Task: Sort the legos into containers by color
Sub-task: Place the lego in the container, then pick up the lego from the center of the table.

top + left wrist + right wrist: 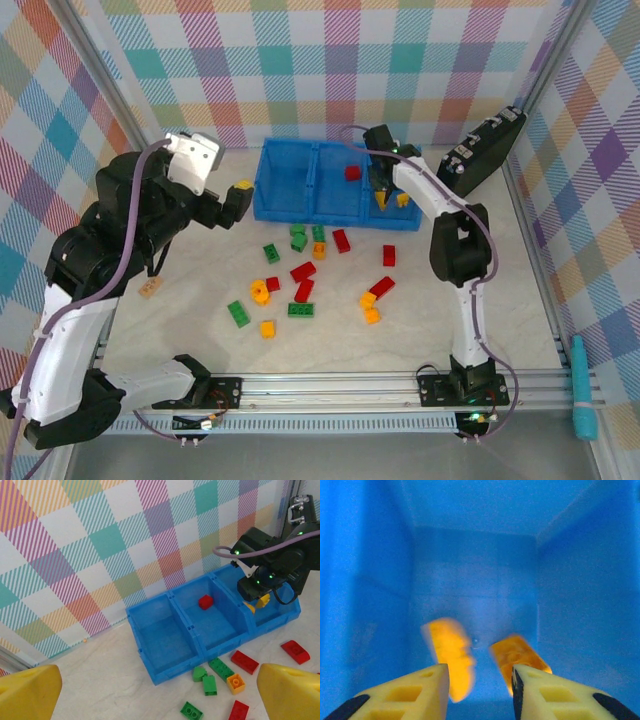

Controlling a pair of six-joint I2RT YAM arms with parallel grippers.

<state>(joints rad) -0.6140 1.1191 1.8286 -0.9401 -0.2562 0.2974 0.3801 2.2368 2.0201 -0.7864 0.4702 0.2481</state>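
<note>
The long blue bin (300,206) stands at the back of the table, also seen in the left wrist view (165,665). Its left compartment (162,635) is bare, the middle one holds a red brick (352,173) (205,601). My right gripper (383,196) (480,690) hangs open inside the right compartment, above two yellow-orange bricks: one blurred (451,657), one lying still (517,655). My left gripper (236,203) (160,700) is open, raised left of the bin, holding nothing. Several loose red (303,271), green (238,314) and yellow (260,291) bricks lie scattered on the table in front of the bin.
A black flat case (480,150) leans at the back right beside the right arm. A small tan card (151,289) lies at the left of the table. Checked walls close in three sides, and a metal rail (330,385) runs along the near edge.
</note>
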